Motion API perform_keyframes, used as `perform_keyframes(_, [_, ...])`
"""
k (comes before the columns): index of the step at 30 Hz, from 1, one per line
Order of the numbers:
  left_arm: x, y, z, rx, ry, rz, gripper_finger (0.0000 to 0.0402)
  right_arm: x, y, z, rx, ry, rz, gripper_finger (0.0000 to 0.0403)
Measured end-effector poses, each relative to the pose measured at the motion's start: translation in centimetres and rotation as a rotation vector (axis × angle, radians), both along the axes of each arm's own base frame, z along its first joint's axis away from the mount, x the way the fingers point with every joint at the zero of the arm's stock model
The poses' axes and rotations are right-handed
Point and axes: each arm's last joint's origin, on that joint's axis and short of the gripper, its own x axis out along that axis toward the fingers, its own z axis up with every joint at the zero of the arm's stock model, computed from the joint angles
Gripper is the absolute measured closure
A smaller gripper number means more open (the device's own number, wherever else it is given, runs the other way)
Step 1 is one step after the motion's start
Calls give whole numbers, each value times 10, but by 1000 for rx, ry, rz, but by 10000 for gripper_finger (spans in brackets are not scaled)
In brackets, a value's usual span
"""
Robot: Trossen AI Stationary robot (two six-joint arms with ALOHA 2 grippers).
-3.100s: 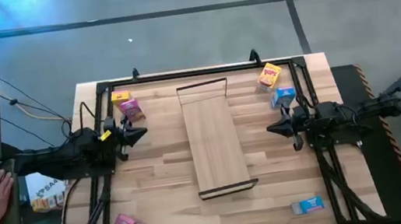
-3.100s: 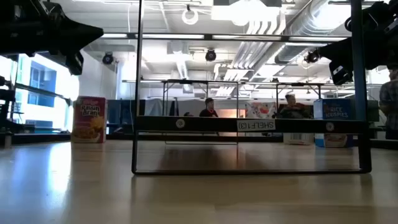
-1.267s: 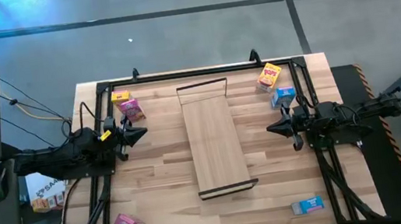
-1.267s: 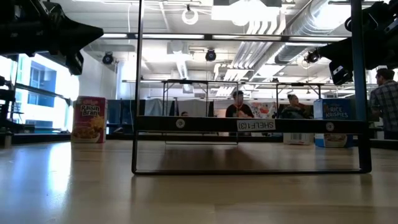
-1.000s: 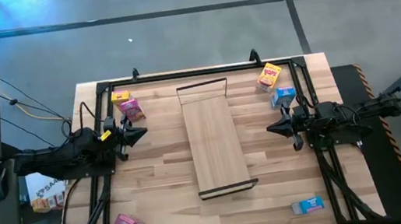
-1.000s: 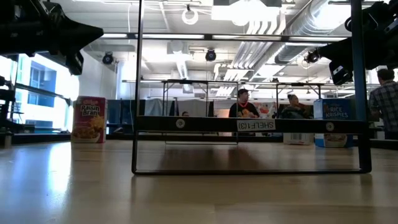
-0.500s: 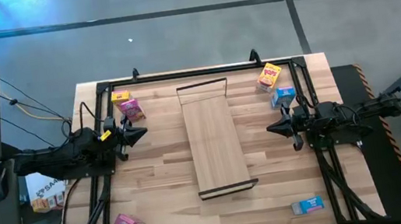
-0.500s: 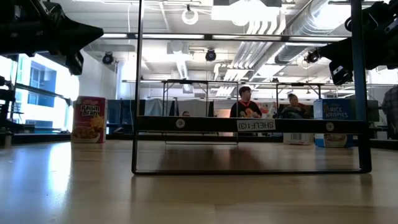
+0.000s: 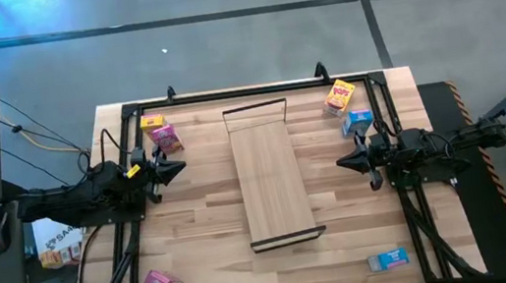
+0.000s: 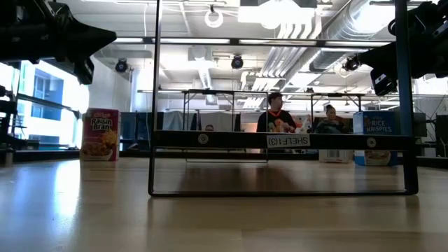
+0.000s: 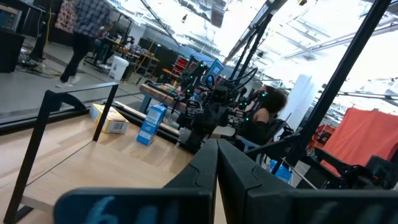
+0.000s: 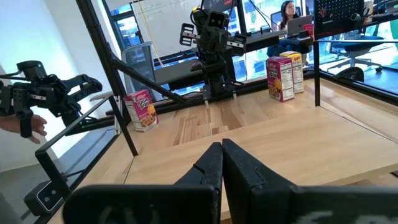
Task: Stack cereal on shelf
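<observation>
Butcher-block table [image 9: 207,237] carries a bare shelf [image 9: 269,184]; left gripper [image 9: 180,168] and right gripper [image 9: 340,162] pinched together, holding nothing

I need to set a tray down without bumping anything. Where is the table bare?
Bare: the strips between the shelf and each gripper, and the near edge between the pink box and blue box. Crowded: both far corners, with paired boxes.
</observation>
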Motion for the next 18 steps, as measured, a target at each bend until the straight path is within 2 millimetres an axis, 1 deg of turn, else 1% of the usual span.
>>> perform_keyframes(15, [0,0,0,0,-1,0,401,0,0,0,0,0,0,402])
perform_keyframes(18, [-1,1,3,-8,-28,23,401,0,0,0,0,0,0,402])
